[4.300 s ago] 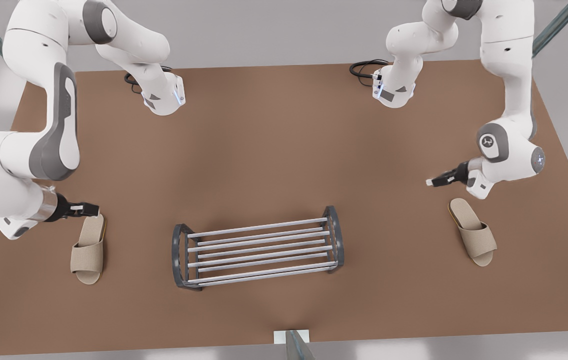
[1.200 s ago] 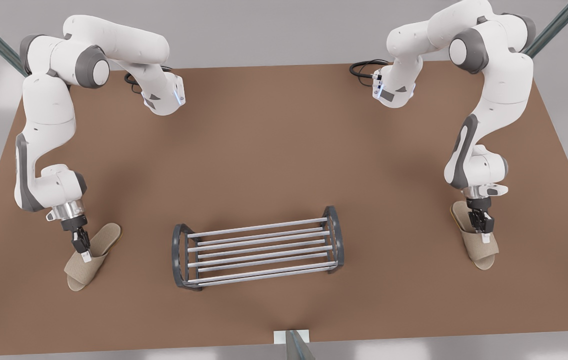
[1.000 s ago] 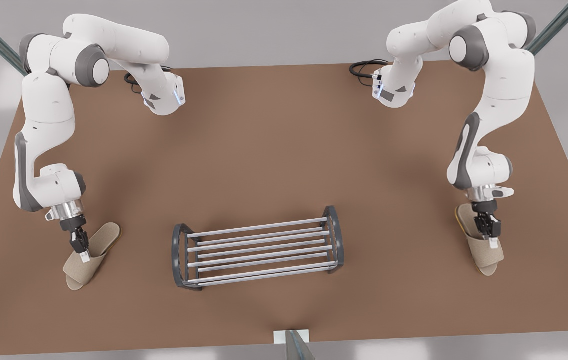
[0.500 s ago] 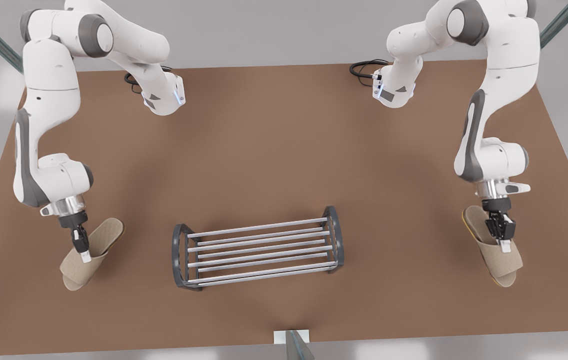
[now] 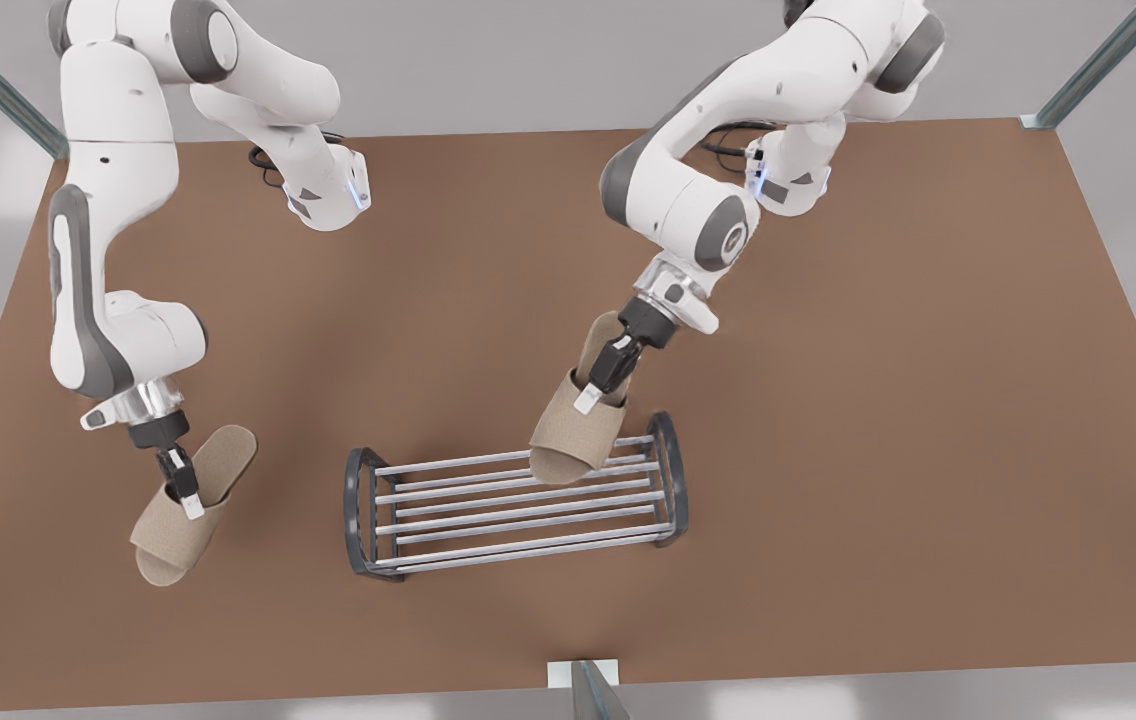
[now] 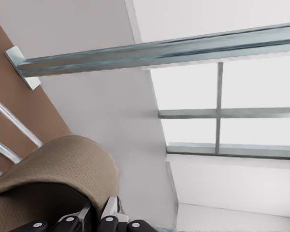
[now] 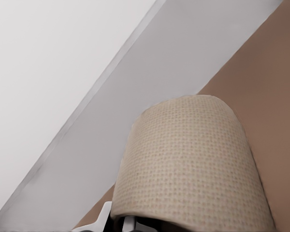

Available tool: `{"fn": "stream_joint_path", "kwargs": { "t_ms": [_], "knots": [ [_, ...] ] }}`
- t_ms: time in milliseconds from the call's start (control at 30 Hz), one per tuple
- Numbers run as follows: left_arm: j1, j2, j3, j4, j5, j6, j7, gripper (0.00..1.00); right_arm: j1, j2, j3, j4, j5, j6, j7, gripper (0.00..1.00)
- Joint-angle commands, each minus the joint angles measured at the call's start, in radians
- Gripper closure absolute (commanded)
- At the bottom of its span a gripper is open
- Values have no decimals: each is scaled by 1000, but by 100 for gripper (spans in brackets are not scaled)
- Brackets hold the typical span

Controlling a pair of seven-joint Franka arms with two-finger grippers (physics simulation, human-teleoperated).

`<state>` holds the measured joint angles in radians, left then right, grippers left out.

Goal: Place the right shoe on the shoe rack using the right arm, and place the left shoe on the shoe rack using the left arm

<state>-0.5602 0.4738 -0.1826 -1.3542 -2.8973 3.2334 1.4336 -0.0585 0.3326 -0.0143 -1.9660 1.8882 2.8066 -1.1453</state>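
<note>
Over the brown desk, the left tool pinched the soft, light left shoe by its strap above the rack, the right tool likewise pinching the right shoe.

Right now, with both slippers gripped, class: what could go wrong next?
1. The left gripper pinches the left shoe only by its strap, toe tilted down over the shoe rack; it might catch between bars.
2. The right gripper holds the right shoe likewise; it may swing or slip.
</note>
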Motion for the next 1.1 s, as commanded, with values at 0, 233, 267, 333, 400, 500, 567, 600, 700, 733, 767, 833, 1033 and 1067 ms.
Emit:
{"fn": "stream_joint_path", "kwargs": {
  "t_ms": [0,233,267,333,400,500,567,600,700,733,767,833,1033,1067],
  "knots": [
    [-101,71,101,52,-226,46,-125,73,-7,-7,0,-1,-216,-110,81,79],
    [-148,210,202,121,-132,-44,-124,73,-29,-53,-32,21,-698,-779,717,79],
    [-147,223,212,122,-123,-75,-124,73,-30,-58,-32,58,-699,-848,840,79],
    [-147,229,222,129,-122,-83,-124,53,-33,-61,-30,71,-696,-921,903,79],
    [-144,229,224,129,-123,-101,-124,1,-47,-107,-44,76,-698,-1021,964,79],
    [-144,227,224,126,-122,-101,-125,0,-27,-164,-58,70,-702,-1066,1000,79],
    [-144,227,222,124,-122,-99,-125,0,11,-201,-55,67,-715,-1062,1059,79],
    [-144,227,222,124,-122,-101,-125,0,39,-221,-56,67,-715,-1061,1099,79],
    [-138,226,222,122,-123,-99,-125,0,128,-265,-56,64,-715,-978,1222,79],
    [-118,195,222,110,-123,-98,-134,0,154,-267,-56,62,-715,-952,1245,79],
    [-116,146,221,80,-126,-90,-139,0,174,-271,-49,68,-715,-906,1294,79],
    [-75,-107,222,69,-290,89,-180,0,213,-271,-12,68,-724,-797,1363,79],
    [277,-209,-131,-98,681,129,-88,0,217,-221,160,71,-804,-524,1538,79],
    [420,-192,-309,-303,869,109,-58,0,233,-187,162,84,-804,-489,1538,79]
  ]
}}
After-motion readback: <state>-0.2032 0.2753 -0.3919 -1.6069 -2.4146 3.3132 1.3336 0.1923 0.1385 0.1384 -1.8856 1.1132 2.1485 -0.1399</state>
